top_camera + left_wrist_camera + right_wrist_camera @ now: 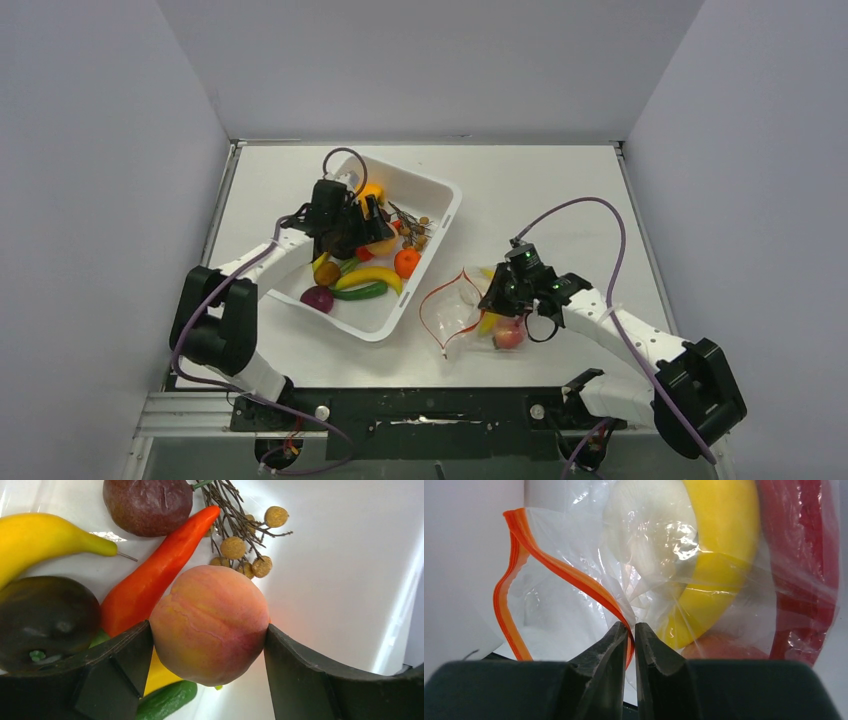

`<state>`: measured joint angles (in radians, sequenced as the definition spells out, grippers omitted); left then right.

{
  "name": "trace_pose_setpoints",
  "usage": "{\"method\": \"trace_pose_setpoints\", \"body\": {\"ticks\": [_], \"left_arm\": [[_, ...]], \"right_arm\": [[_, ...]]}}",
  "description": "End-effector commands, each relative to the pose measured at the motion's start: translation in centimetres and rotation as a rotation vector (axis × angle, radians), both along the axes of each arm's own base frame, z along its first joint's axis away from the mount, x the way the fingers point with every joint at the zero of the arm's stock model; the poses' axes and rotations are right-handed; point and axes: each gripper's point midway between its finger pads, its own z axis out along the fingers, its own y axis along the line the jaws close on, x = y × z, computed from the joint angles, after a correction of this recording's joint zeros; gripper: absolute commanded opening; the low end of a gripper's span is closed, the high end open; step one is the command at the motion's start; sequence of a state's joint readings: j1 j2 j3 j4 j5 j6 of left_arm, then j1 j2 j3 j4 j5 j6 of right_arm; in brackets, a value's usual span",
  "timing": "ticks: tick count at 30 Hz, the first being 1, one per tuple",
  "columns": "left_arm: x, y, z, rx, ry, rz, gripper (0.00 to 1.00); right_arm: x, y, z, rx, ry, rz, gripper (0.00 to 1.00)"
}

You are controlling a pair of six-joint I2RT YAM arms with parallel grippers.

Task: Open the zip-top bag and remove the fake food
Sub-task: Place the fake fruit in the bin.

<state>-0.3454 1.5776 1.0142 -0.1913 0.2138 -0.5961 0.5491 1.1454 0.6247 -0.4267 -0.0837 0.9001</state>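
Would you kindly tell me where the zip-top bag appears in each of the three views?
Top external: zip-top bag lies right of the white tub, pinched by the right tool.
Left wrist: not in it.
Right wrist: bag fills the frame, tool closed on its edge.
Shared landmark: the red-orange zip strip.

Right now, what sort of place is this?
Probably a robot lab test cell: a white table boxed in by blank walls, a left arm and right arm bolted at its near edge, toy food in a white tub and a zip-top bag.
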Motion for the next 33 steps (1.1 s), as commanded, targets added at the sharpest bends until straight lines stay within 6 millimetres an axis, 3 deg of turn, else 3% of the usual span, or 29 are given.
{"method": "trace_pose_setpoints", "body": {"ticks": [1, 4, 9, 17, 24, 25, 26, 33], "left_arm": [[1.9, -0.6, -0.5, 0.048, -0.08, -0.045, 0.37], [1.4, -1.4, -1.6, 0.088, -0.055, -0.1, 0.6], [0.5, -1.7, -0.9, 0.135, -0.063, -0.129, 0.77], [0.5, -0.7, 3.5, 0.151, -0.135, -0.093, 0.79], [0.6, -0.1, 3.1, 0.187, -0.085, -0.054, 0.79], [0.6, -0.1, 3.2, 0.191, -0.083, -0.046, 0.9], [0.7, 0.1, 3.3, 0.201, -0.077, -0.031, 0.94], [0.1, -0.5, 4.2, 0.167, -0.107, -0.04, 0.98]], "right_arm": [[2.1, 0.9, 1.7, 0.032, -0.051, -0.028, 0.14], [1.9, 1.0, 1.6, 0.031, -0.045, -0.017, 0.14], [1.6, 0.4, 1.6, 0.022, -0.056, -0.021, 0.14], [1.1, -0.2, 2.4, 0.034, -0.1, -0.029, 0.14], [0.7, -0.7, 2.6, 0.046, -0.121, -0.043, 0.14], [0.6, -0.8, 2.5, 0.048, -0.121, -0.045, 0.14], [0.6, -0.8, 2.6, 0.05, -0.122, -0.047, 0.14], [0.4, -1.2, 2.6, 0.047, -0.126, -0.051, 0.14]]}}
